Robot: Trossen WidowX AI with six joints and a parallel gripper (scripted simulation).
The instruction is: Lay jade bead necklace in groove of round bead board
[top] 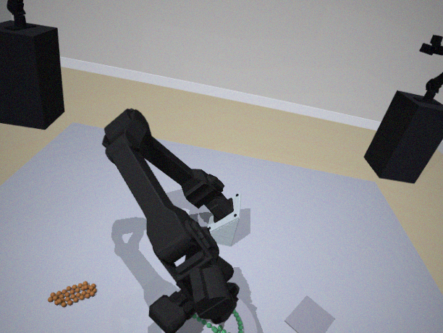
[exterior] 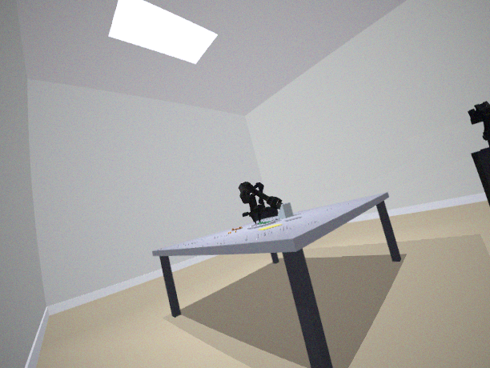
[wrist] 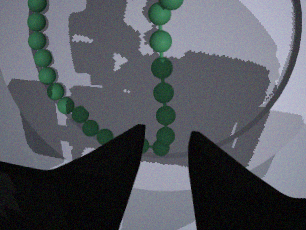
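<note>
Evidently the gripper (top: 217, 320) (wrist: 166, 135), low in the wrist frame, has partly closed fingers, probably to pinch the jade necklace (top: 239, 323) (exterior: 264, 222) (wrist: 163, 93) at its bend; contact is unclear.

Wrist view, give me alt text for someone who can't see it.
Two black gripper fingers, parted, point at the bottom bend of a green bead necklace, which lies in a loose loop on the pale round board, its dark curved groove showing at right.
</note>
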